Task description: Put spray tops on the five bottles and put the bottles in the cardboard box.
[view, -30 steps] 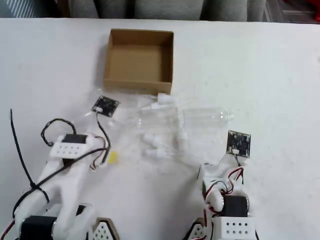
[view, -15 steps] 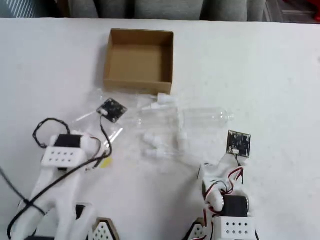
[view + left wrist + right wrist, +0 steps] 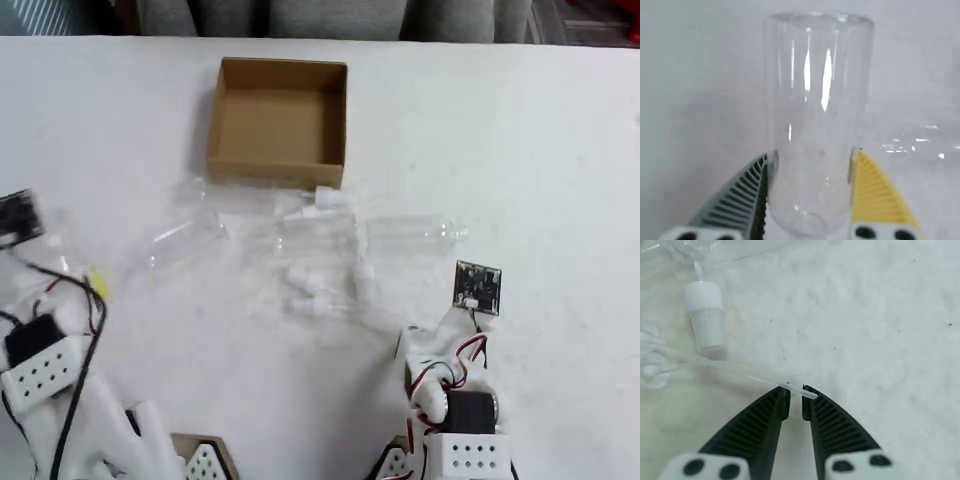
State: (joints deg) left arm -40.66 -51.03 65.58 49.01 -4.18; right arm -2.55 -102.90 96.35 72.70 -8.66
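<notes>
White desk (image 3: 560,130), task barely begun: cardboard box (image 3: 283,62) empty, spray tops (image 3: 310,290) loose. My left end effector (image 3: 811,155) grips one clear bottle (image 3: 817,75); my right end effector (image 3: 795,392) is nearly closed.

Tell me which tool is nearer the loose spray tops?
Right. The right tool sits just short of a spray top; the left tool is far away, left on the table, holding a clear bottle.
</notes>
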